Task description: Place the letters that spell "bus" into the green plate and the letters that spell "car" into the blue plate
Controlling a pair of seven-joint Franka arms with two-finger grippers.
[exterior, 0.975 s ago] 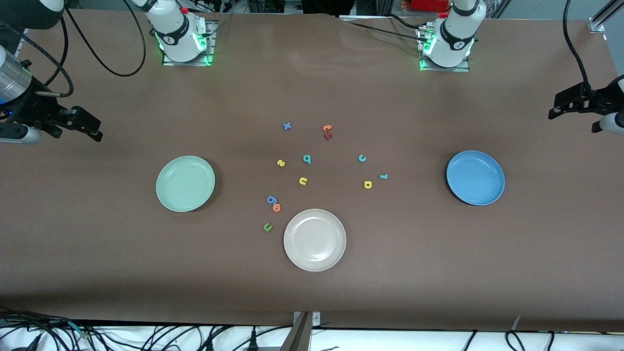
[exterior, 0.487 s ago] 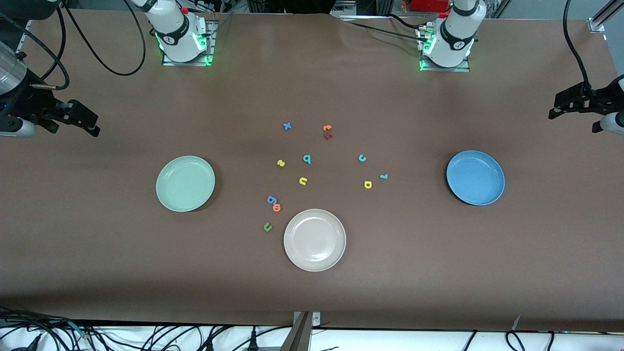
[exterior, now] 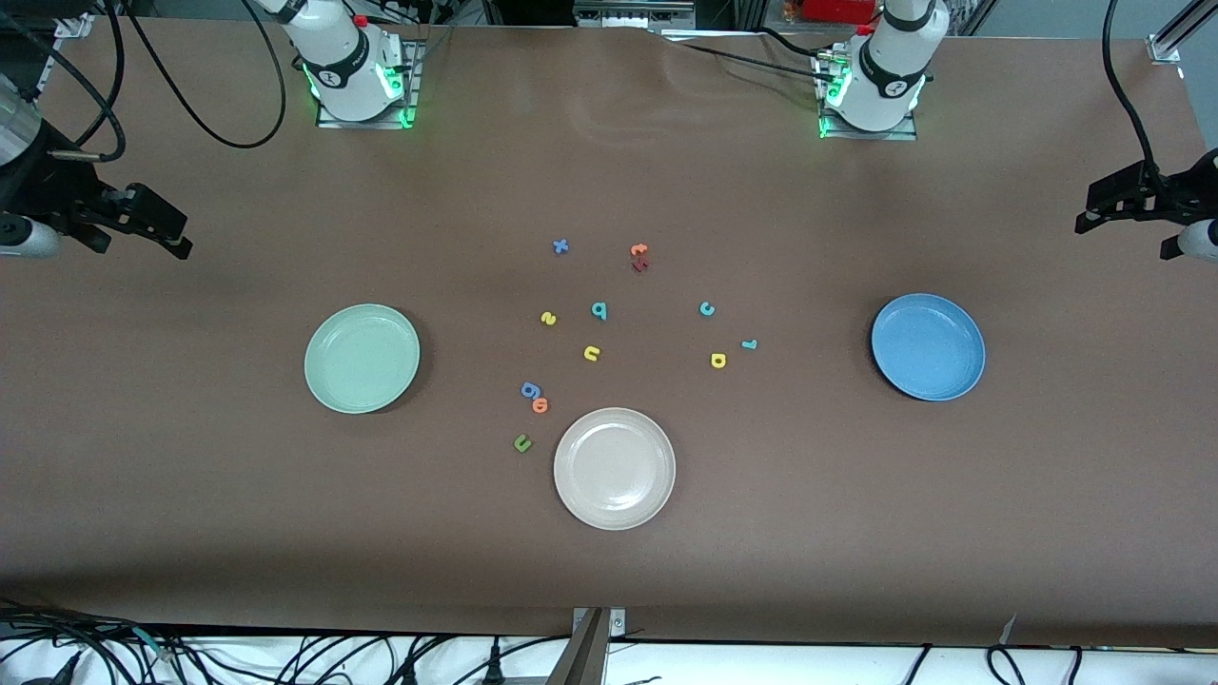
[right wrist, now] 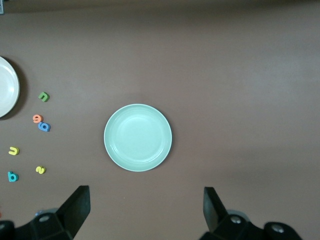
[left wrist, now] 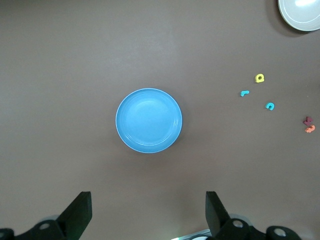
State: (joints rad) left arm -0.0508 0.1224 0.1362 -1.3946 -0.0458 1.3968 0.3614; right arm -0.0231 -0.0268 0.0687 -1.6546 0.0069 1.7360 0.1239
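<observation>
The green plate (exterior: pixel 362 359) (right wrist: pixel 138 137) lies toward the right arm's end, the blue plate (exterior: pixel 928 346) (left wrist: pixel 149 120) toward the left arm's end. Between them lie the teal b (exterior: pixel 599 309), yellow s (exterior: pixel 548 319) and yellow u (exterior: pixel 592 354), then the teal c (exterior: pixel 707 308), teal r (exterior: pixel 749 343) and yellow a (exterior: pixel 718 360). My right gripper (exterior: pixel 176 238) (right wrist: pixel 146 207) hangs open high over the table's end near the green plate. My left gripper (exterior: pixel 1087 211) (left wrist: pixel 148 210) hangs open near the blue plate. Both are empty.
A beige plate (exterior: pixel 614 468) sits nearest the front camera. Other letters: blue x (exterior: pixel 560 246), orange t (exterior: pixel 638 250) on a dark red one (exterior: pixel 639 265), blue g (exterior: pixel 530 389), orange o (exterior: pixel 540 405), green u (exterior: pixel 522 442).
My right gripper has drifted a little outward and toward the bases' side of the table. The left gripper has hardly moved. Nothing on the table moved.
</observation>
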